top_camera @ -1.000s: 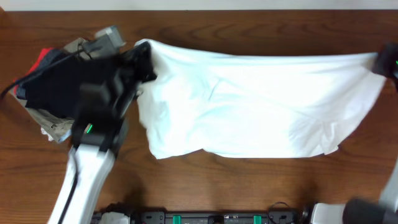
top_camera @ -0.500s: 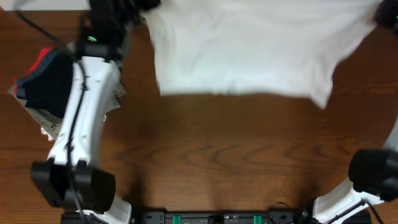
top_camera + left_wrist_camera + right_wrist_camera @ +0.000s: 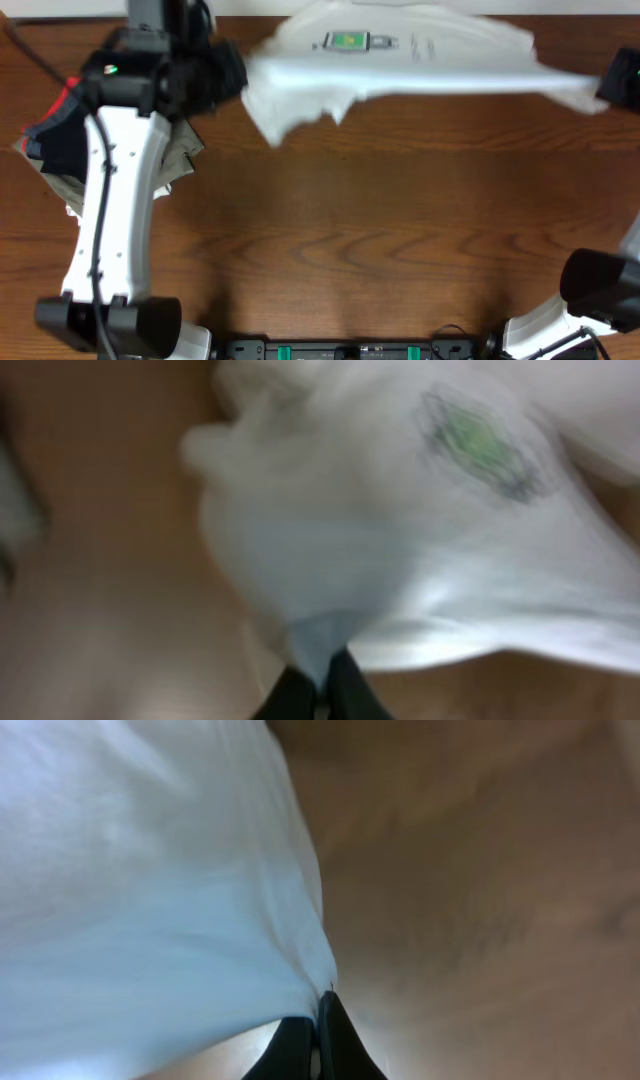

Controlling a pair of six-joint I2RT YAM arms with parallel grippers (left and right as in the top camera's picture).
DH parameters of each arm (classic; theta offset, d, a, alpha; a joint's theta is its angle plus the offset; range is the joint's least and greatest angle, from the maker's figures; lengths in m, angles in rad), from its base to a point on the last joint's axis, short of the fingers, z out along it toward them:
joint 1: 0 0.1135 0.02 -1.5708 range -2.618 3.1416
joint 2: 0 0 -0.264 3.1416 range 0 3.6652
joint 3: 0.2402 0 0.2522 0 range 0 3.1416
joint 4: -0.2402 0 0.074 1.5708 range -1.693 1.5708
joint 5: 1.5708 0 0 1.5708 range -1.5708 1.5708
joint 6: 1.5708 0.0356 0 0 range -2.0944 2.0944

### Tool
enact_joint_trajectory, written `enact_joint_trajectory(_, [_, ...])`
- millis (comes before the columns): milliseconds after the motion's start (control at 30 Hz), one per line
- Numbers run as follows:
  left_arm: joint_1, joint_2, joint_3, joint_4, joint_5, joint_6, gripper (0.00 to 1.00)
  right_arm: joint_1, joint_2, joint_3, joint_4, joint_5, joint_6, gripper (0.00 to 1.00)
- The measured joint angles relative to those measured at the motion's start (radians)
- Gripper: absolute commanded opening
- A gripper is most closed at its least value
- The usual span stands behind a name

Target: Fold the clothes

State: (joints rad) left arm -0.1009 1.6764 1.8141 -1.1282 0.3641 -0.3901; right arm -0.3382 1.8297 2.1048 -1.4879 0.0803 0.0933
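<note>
Clothes (image 3: 400, 60): white, soft, light, floppy; strung across the far tabletop (image 3: 350, 220), pinched at opposite ends by closed left fingers (image 3: 290, 698) and closed right fingers (image 3: 287, 1048). Likely to sag and slip unless gripped at hems or corners.

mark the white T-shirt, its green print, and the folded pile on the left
white T-shirt (image 3: 430, 78): overhead, stretched middle band
green print (image 3: 475, 432): left wrist, centre of the patch
folded pile (image 3: 52, 142): overhead, dark top garment
</note>
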Motion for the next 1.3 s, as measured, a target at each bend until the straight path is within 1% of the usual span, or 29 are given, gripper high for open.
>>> enact_joint_trajectory(167, [-0.004,0.013,-0.216,-0.062,0.0,0.011,0.06,0.0,0.005,-0.233,-0.01,0.034,-0.005,0.01])
enact_joint_trajectory(300, [-0.023,0.013,-0.41,-0.056,-0.001,0.021,0.06,0.0,0.009,-0.443,0.03,0.055,-0.006,0.01])
enact_joint_trajectory(400, [-0.042,0.013,-0.529,-0.043,0.0,0.022,0.06,0.0,0.01,-0.568,0.057,0.083,0.006,0.01])
enact_joint_trajectory(467, [-0.058,0.013,-0.605,-0.032,-0.001,0.023,0.06,0.0,0.01,-0.65,0.081,0.102,0.014,0.01])
enact_joint_trajectory(567, [-0.066,0.013,-0.652,-0.026,-0.001,0.025,0.06,0.0,0.01,-0.714,0.103,0.115,0.026,0.01])
enact_joint_trajectory(767, [-0.073,0.013,-0.681,-0.016,-0.001,0.025,0.06,0.0,0.01,-0.764,0.129,0.127,0.04,0.01])
enact_joint_trajectory(933, [-0.073,0.013,-0.681,0.045,-0.001,0.025,0.06,0.0,0.01,-0.764,0.166,0.13,0.045,0.01])
enact_joint_trajectory(1067, [-0.064,0.012,-0.68,0.146,0.0,0.025,0.06,0.0,0.01,-0.765,0.239,0.13,0.049,0.01])
enact_joint_trajectory(1300, [-0.016,-0.011,-0.67,0.373,0.0,0.024,0.06,-0.001,0.01,-0.765,0.344,0.13,0.051,0.01])
